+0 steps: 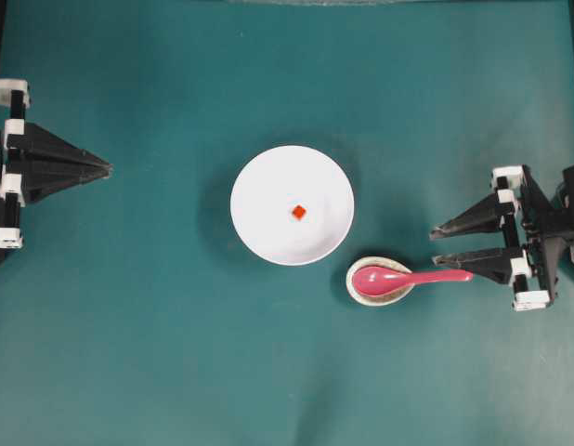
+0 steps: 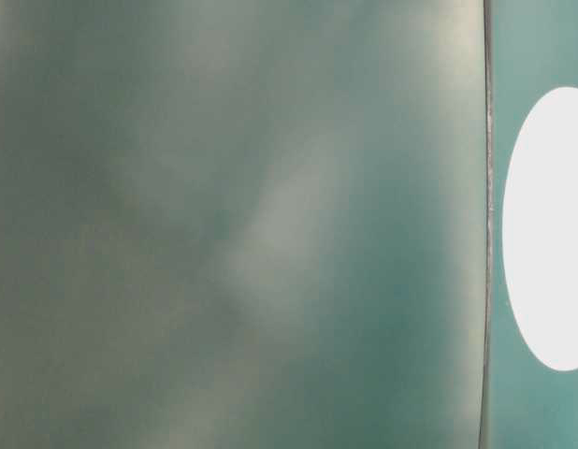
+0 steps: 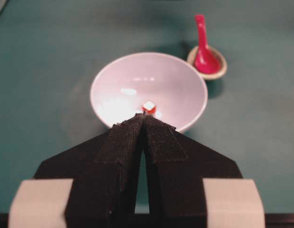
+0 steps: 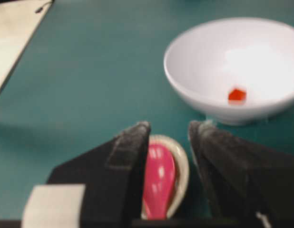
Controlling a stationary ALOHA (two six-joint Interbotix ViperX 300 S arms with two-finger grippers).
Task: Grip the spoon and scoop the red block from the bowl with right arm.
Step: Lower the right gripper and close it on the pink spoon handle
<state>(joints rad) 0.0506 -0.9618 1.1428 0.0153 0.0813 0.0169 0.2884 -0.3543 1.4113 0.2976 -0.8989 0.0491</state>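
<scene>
Spread wide, the right tool (image 1: 445,245) is held empty just beside the handle end of the spoon (image 1: 403,277), whose scoop lies in a speckled rest (image 1: 357,290). A misaligned closure could tip the spoon off. Beyond, the red block (image 1: 299,212) sits in the bowl (image 1: 259,181); the left tool (image 1: 107,168) is seen closed, well apart.

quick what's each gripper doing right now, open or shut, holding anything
Left gripper: jaws shut, holding nothing.
Right gripper: jaws open, holding nothing; the spoon handle's end lies by its lower finger, ungripped.
</scene>
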